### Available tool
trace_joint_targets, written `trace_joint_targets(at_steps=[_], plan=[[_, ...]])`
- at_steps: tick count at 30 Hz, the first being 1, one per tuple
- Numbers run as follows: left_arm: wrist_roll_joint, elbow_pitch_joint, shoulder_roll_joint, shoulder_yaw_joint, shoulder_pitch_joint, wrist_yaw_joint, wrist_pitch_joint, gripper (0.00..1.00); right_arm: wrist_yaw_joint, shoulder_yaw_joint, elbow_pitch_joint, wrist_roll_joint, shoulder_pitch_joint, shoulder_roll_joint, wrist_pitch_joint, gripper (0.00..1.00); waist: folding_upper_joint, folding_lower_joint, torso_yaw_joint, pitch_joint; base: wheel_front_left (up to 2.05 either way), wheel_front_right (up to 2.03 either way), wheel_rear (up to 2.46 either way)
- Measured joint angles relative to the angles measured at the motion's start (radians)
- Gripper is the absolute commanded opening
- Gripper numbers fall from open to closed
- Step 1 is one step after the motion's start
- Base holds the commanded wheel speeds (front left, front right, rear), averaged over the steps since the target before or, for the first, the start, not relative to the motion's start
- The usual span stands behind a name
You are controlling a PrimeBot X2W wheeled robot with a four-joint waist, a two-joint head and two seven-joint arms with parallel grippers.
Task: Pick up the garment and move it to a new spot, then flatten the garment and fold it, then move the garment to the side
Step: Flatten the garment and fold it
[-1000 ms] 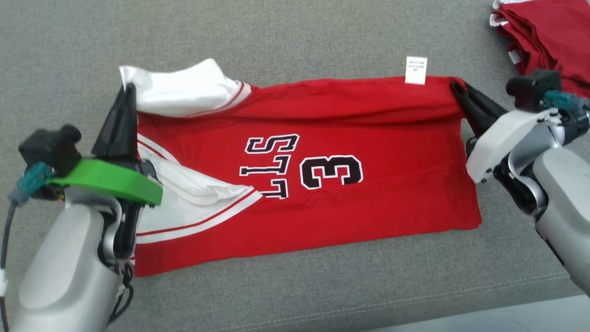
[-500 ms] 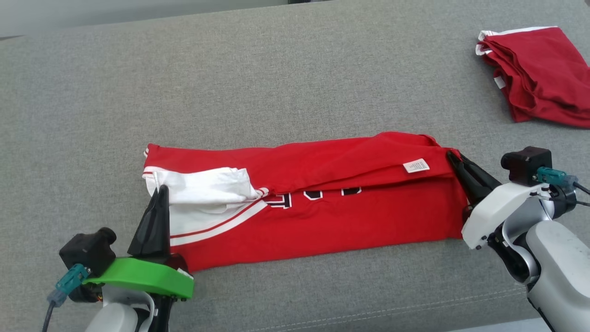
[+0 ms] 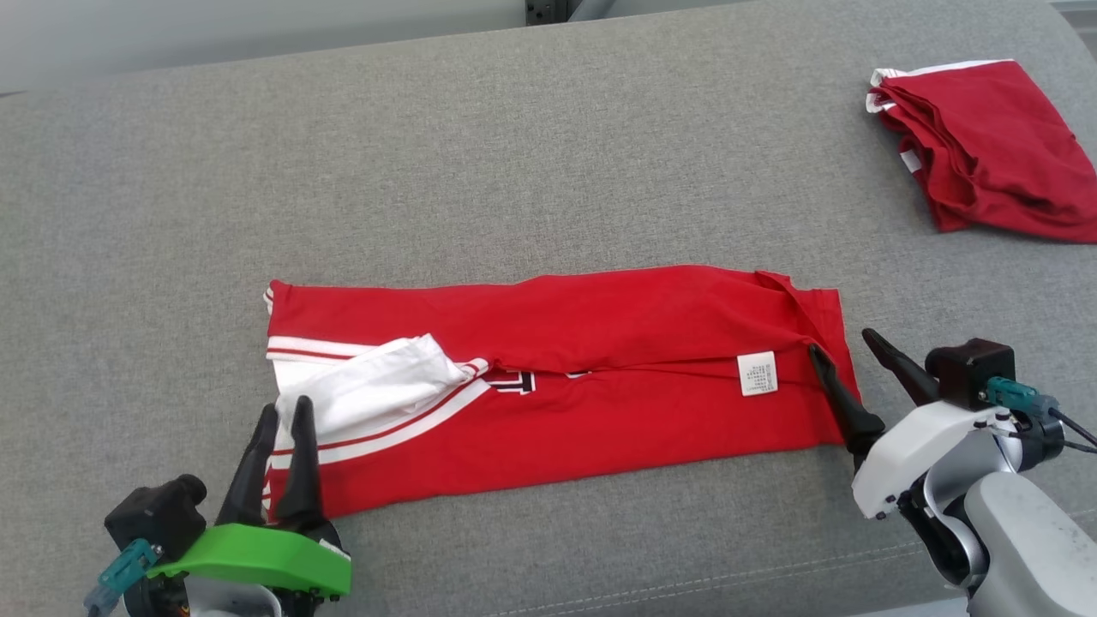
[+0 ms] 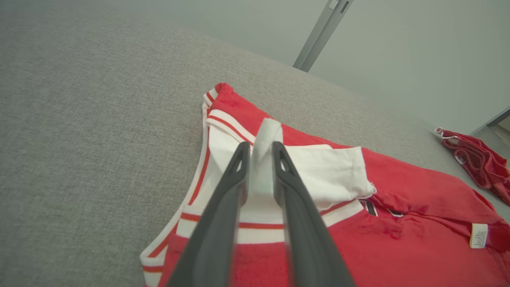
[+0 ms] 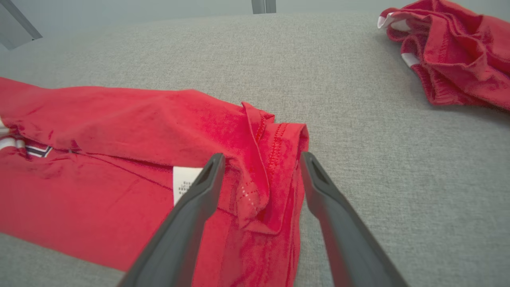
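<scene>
The garment (image 3: 557, 360) is a red jersey with white trim, lying folded lengthwise into a long band on the grey cushion (image 3: 514, 154); a white label (image 3: 758, 374) shows near its right end. My left gripper (image 3: 285, 405) sits at the band's left end, over the white sleeve. Its fingers are a little apart, with a white fold standing between them in the left wrist view (image 4: 261, 145). My right gripper (image 3: 841, 343) is wide open, its fingers straddling the garment's (image 5: 119, 139) right hem (image 5: 262, 155) without pinching it.
A second red garment (image 3: 977, 146) lies crumpled at the far right of the cushion. A stitched seam runs along the cushion's near edge (image 3: 686, 574). A metal post (image 3: 548, 10) stands behind the far edge.
Both grippers carried the garment's far edge toward me, folding the upper half over the lower. Then both opened and let go. The head camera also shifted.
</scene>
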Motion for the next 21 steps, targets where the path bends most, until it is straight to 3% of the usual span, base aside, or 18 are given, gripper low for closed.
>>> trace_joint_targets(at_steps=[10, 21], plan=[[-0.002, -0.061, 0.001, 0.040, 0.105, 0.018, -0.003, 1.00, 0.000, -0.117, 0.002, -0.013, 0.101, 0.046, -0.038, 1.00, 0.0000, 0.0000, -0.004, -0.029, 0.00, 0.00, 0.00], [0.037, -0.092, -0.023, 0.044, 0.072, 0.008, -0.004, 1.00, 0.000, -0.211, -0.021, -0.054, 0.137, 0.091, -0.003, 1.00, 0.0000, 0.0000, 0.016, -0.099, 0.00, 0.00, 0.00]])
